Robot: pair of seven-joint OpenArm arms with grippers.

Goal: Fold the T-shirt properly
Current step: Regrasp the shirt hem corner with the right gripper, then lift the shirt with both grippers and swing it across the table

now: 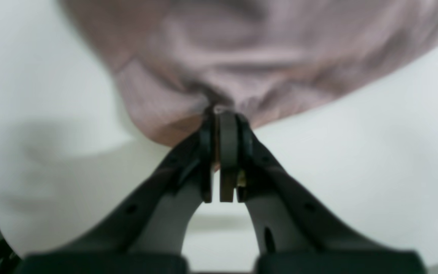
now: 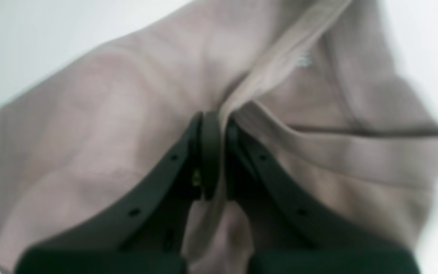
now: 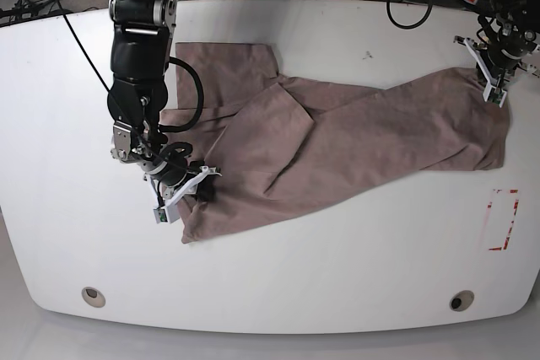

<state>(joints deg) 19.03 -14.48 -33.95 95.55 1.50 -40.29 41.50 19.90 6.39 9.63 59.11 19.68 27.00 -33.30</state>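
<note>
Left end effector (image 1: 226,114): closed, T-shirt (image 3: 354,137) edge pinched at its tips.
Right end effector (image 2: 215,121): closed, neckline fold clamped.

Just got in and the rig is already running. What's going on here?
Two robot arms are folding a T-shirt spread across a white table. The right hand is shut on fabric at one end, near the collar, and the left hand is shut on an edge at the other end. No neat fold yet.
</note>
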